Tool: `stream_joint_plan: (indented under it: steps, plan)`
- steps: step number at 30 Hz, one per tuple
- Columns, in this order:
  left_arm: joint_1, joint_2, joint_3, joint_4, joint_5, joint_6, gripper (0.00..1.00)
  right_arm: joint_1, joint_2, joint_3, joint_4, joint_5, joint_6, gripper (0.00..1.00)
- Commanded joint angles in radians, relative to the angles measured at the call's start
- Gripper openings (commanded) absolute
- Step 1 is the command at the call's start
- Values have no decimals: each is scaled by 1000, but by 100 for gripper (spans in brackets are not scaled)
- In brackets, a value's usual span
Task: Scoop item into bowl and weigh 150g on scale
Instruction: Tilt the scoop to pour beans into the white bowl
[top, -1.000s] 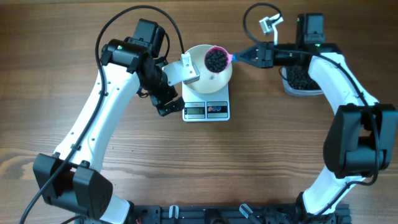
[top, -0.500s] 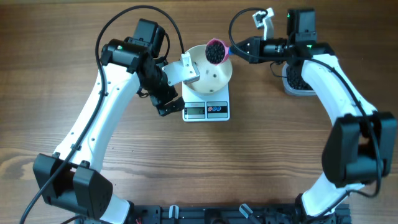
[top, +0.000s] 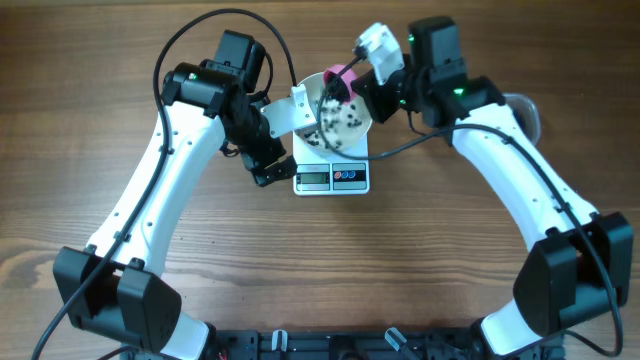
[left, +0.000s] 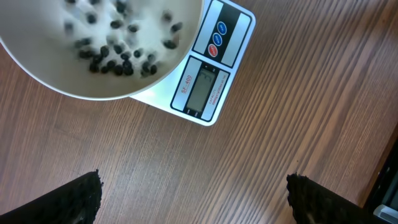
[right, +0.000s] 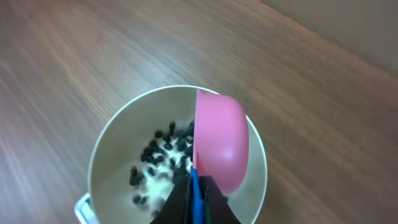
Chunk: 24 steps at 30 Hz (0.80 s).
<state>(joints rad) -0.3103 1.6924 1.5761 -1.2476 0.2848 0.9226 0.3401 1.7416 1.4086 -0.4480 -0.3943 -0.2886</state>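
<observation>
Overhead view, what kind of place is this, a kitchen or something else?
Probably a robotics test bench, not a kitchen: a left arm and right arm mounted at a wooden table, working over a kitchen scale and white bowl.

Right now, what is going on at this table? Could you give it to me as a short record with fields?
scale: white, under the bowl
bowl: white, sits on the scale
beans: black, scattered in the bowl
scoop: pink, tipped over the bowl
right hand: shut on the scoop's handle
left hand: open, empty, beside the scale
</observation>
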Motion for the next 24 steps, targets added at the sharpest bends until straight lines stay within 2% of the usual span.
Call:
stream_joint_plan:
  steps: [1,10,16,24]
  plan:
    - [5,13,-6,3,2,13,100,36,-37,13,8,134,-142,4]
    - [5,13,-6,3,2,13,100,39,-199,12,-11,132,-158,4]
    - [5,13,-6,3,2,13,100,39,-174,4,-92,132,-209,4]
    - [5,13,-6,3,2,13,100,40,-154,4,-75,120,-284,4]
